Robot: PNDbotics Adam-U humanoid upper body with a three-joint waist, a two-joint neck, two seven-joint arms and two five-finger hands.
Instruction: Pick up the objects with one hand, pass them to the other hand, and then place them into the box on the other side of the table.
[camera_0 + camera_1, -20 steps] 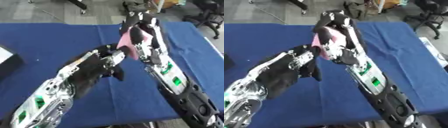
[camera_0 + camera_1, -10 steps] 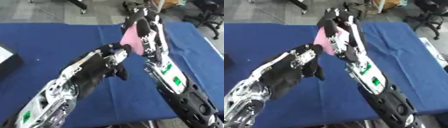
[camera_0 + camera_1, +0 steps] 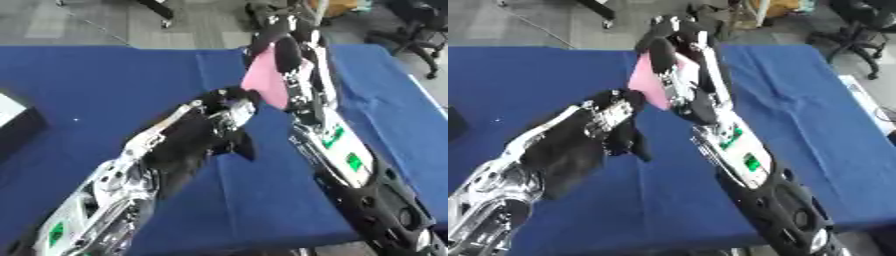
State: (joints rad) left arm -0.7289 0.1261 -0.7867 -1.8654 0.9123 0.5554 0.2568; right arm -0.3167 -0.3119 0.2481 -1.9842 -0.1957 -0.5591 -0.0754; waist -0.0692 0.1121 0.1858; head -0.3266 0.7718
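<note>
One flat pink object [image 3: 265,80], smooth and roughly rectangular, is held raised above the blue cloth-covered tabletop [image 3: 105,85], its material not discernible. It is gripped by the right hand [image 3: 289,50], whose black fingers are curled around its upper part. The left hand [image 3: 229,107] is seen just below and left of the pink object, its fingertips at the object's lower edge; whether its fingers are closed cannot be told. One box [image 3: 16,122], dark-sided with a pale top, is seen well left of the pink object, at the tabletop's edge.
</note>
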